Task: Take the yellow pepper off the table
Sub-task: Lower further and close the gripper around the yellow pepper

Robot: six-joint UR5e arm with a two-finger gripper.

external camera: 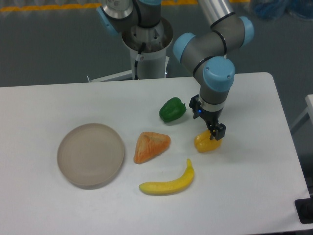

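No writing legible. White table (58,103) (rounded corners) backed by grey floor. Gripper (215,133) hovering above yellow pepper (205,142); jaw state cannot be told.

Pepper (205,143) sits right of the wedge fruit (150,146), banana (168,182) in front, plate (90,153) far left, gripper (215,133) directly over the pepper on the table (44,107).

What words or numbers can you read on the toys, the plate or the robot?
None: no words, numbers or signs show anywhere.
The yellow pepper, green pepper, banana, orange wedge fruit, plate, table and gripper are all plain.
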